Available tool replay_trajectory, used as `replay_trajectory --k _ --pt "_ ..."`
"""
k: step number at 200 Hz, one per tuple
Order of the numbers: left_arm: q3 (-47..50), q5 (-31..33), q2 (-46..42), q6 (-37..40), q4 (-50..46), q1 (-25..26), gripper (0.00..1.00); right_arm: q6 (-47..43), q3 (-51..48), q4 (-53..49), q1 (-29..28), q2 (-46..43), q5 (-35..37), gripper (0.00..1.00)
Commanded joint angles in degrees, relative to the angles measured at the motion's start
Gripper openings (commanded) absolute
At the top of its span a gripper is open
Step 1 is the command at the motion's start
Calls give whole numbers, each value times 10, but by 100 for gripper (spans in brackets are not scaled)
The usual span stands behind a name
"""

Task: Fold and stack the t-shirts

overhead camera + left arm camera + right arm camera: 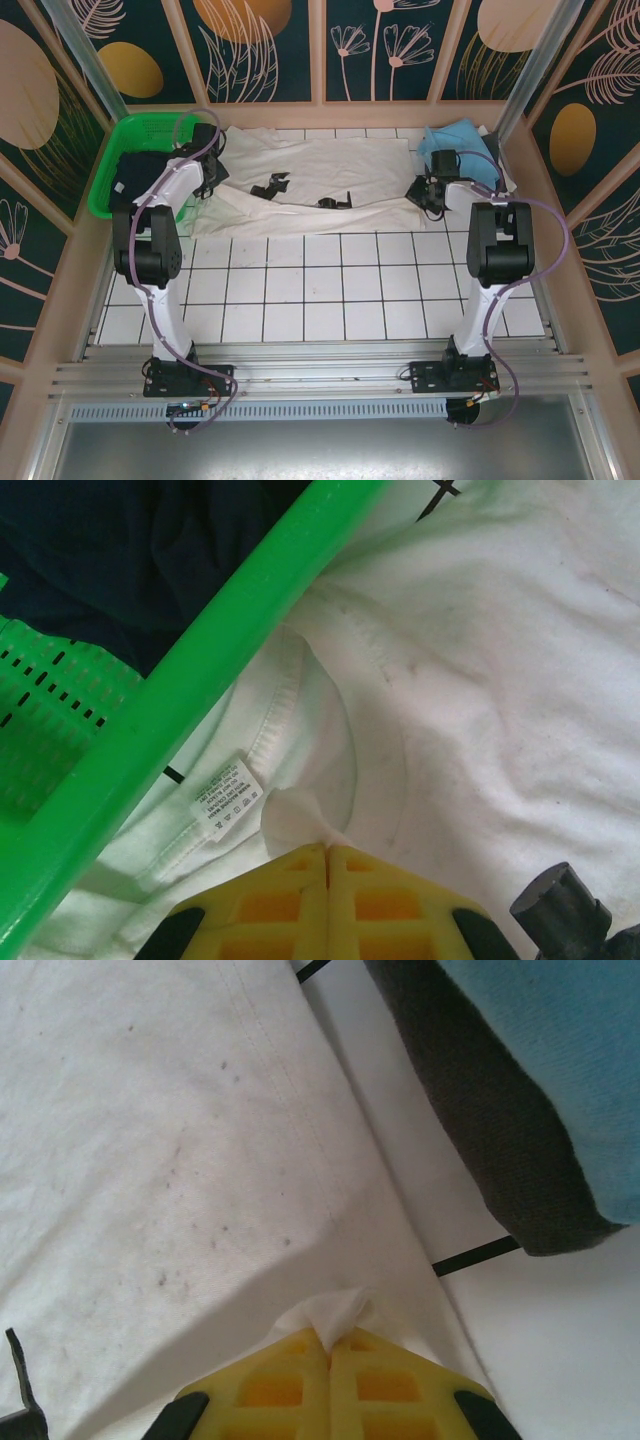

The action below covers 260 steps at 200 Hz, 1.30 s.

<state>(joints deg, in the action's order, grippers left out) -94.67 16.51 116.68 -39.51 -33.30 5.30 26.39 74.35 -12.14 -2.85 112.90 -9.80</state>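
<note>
cream-white t-shirt (320,165) lying flat, pinched at both ends

the white tiled table (330,290) bears the wide, faintly speckled shirt across its far half, its ribbed collar (375,670) against the green mesh basket (200,680), which holds a crumpled dark navy t-shirt (130,550). far right, a light blue t-shirt (560,1060) lies on a dark grey t-shirt (490,1120). the left gripper (327,852) is clenched on what seems a small fold by the collar; the right gripper (330,1338) nips the seamed edge.
</note>
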Motion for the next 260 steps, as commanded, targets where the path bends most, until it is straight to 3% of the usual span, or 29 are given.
replay_trajectory --k 1,57,188,205,216,240,250,260 --pt "-16 1 -4 -7 -19 -6 0 -18 21 20 6 12 -26 0" --pt "-1 -15 -15 -15 -5 -23 0 -11 3 29 18 -11 -37 0" --pt "-49 -48 47 -4 -16 -31 0 -7 73 23 17 75 -50 0" --pt "-62 -55 59 -2 -21 -31 0 -8 82 14 17 80 -49 7" --pt "-74 -64 69 -2 -30 -31 0 -10 88 4 15 77 -42 18" --pt "-93 -82 66 6 -36 -31 17 -16 83 -12 6 38 -3 36" --pt "-98 -88 58 10 -34 -31 32 -18 70 -12 -3 11 23 39" --pt "-103 -93 51 14 -32 -31 40 -21 52 -7 -17 -15 40 39"
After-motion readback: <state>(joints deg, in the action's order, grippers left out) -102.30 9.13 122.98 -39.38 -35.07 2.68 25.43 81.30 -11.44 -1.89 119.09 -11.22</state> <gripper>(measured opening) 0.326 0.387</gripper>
